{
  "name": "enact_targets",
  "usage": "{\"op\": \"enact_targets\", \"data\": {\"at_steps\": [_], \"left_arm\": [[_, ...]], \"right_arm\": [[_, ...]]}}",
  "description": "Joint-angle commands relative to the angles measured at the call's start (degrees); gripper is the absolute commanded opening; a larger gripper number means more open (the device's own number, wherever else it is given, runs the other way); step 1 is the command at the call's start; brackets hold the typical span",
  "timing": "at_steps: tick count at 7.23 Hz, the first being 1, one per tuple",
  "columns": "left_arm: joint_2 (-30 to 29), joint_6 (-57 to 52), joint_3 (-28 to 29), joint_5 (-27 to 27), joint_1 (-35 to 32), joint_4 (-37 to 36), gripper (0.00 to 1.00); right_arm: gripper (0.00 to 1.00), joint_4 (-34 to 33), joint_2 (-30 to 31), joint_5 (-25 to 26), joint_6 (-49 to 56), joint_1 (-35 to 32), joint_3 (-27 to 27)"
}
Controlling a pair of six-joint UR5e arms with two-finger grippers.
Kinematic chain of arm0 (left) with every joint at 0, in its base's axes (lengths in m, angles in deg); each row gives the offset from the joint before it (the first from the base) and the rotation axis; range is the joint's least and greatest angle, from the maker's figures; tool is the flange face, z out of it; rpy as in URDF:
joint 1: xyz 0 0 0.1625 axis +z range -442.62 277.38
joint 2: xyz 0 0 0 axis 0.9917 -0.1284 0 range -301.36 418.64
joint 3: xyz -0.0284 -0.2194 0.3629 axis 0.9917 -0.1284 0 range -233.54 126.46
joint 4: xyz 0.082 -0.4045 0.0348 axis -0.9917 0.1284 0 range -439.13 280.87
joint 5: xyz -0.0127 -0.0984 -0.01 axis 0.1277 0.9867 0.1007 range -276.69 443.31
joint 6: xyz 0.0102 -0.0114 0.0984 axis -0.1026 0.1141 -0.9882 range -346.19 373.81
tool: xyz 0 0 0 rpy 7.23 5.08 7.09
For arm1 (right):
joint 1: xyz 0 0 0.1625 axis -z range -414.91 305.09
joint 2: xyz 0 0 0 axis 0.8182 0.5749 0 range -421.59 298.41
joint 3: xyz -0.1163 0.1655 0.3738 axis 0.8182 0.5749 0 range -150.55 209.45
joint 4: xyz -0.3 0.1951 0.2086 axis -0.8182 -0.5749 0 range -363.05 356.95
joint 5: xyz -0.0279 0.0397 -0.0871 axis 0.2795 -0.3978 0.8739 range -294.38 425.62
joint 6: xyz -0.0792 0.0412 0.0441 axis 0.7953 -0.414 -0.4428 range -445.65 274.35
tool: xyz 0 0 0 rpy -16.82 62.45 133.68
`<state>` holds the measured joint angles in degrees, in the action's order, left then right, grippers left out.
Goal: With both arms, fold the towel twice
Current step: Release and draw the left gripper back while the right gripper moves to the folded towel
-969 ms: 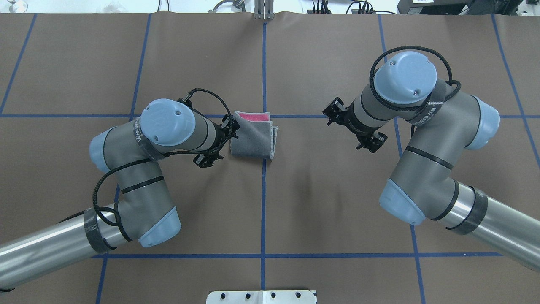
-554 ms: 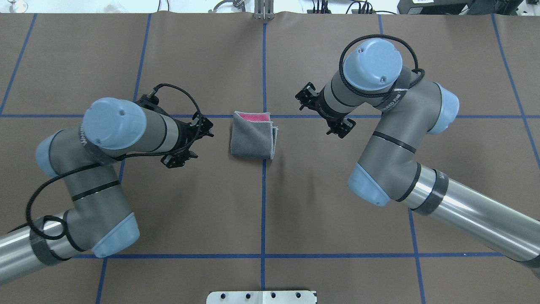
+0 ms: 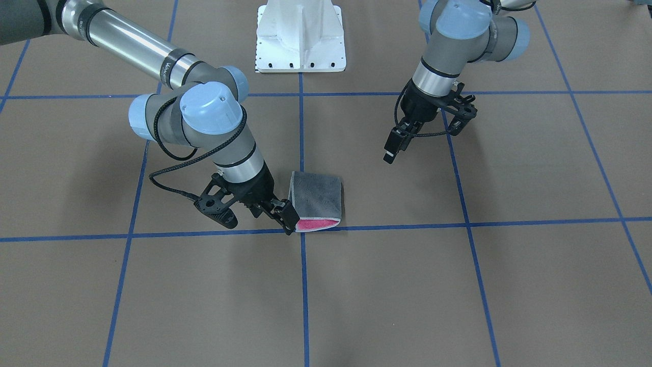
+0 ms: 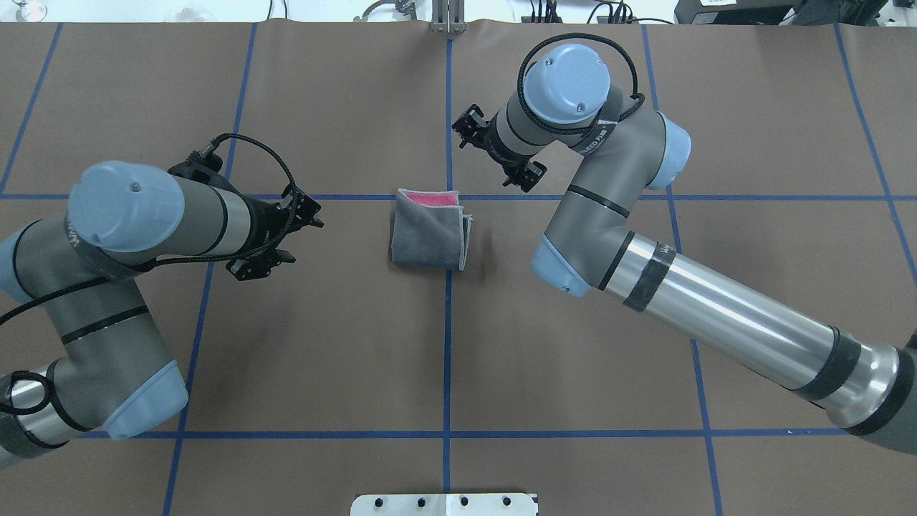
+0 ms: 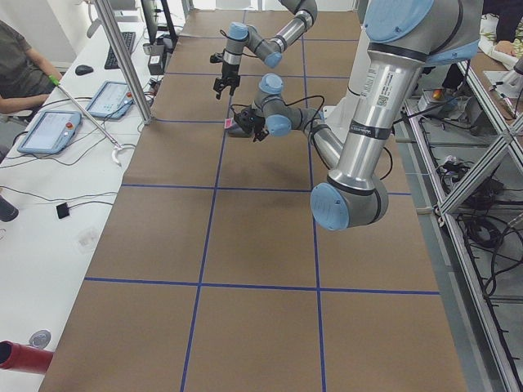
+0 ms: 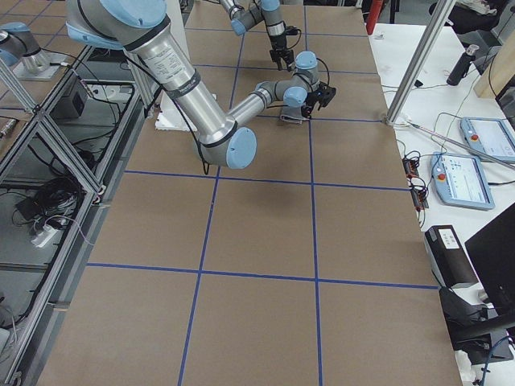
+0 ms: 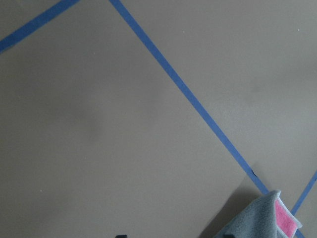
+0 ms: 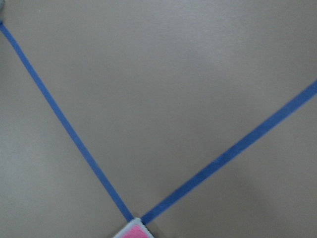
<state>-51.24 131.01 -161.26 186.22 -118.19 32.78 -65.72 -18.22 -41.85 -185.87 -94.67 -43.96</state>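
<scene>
Toward the towel (image 3: 317, 196), the right gripper (image 3: 286, 218) has advanced; left gripper (image 3: 393, 149) withdrew.

A brown counter (image 4: 322, 344) is marked into large squares by blue tape lines (image 4: 447, 358). Along one long side, in the exterior left view, a white desk (image 5: 49, 212) holds two tablets (image 5: 49, 131) (image 5: 114, 100), a keyboard (image 5: 124, 49) and a mouse (image 5: 82, 69), with a seated person (image 5: 20, 69) at the far end. A red cylinder (image 5: 24, 358) lies at the near corner. Slanted metal posts (image 5: 122, 61) rise from the counter's edge.
</scene>
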Motion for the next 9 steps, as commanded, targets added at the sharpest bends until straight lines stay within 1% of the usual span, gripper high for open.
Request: {"op": "enact_targets", "data": {"at_steps": [1, 2, 3, 4, 5, 6, 7, 8, 9], "left_arm": [[-0.16, -0.22, -0.04, 1.24, -1.0, -0.03, 0.71], [-0.33, -0.22, -0.04, 1.33, -1.09, -0.11, 0.71], [-0.42, -0.22, -0.04, 1.33, -1.09, -0.11, 0.71], [-0.6, -0.22, -0.04, 1.33, -1.09, -0.2, 0.71], [-0.6, -0.22, -0.04, 1.33, -1.09, -0.2, 0.71], [-0.6, -0.22, -0.04, 1.33, -1.09, -0.29, 0.71], [-0.6, -0.22, -0.04, 1.33, -1.09, -0.29, 0.71], [-0.6, -0.22, 0.05, 1.33, -1.09, -0.29, 0.71], [-0.6, -0.22, 0.05, 1.33, -1.0, -0.29, 0.71]], "right_arm": [[0.83, 5.5, -0.83, -1.33, 9.33, 0.04, 2.83], [0.77, 8.76, -0.66, -1.25, 9.69, 0.82, 4.92], [0.74, 12.53, -0.92, -0.99, 11.78, 1.0, 6.86], [0.73, 13.61, -2.4, -0.99, 14.24, 1.09, 8.27], [0.71, 13.8, -3.37, 0.4, 14.61, 1.88, 9.33], [0.7, 13.89, -6.69, 1.55, 17.23, 2.41, 13.95], [0.69, 14.15, -6.98, 1.56, 19.34, 2.41, 14.52], [0.69, 15.46, -6.9, 1.56, 22.75, 2.41, 16.18], [0.67, 15.73, -6.72, 1.56, 24.09, 2.41, 16.54]]}}
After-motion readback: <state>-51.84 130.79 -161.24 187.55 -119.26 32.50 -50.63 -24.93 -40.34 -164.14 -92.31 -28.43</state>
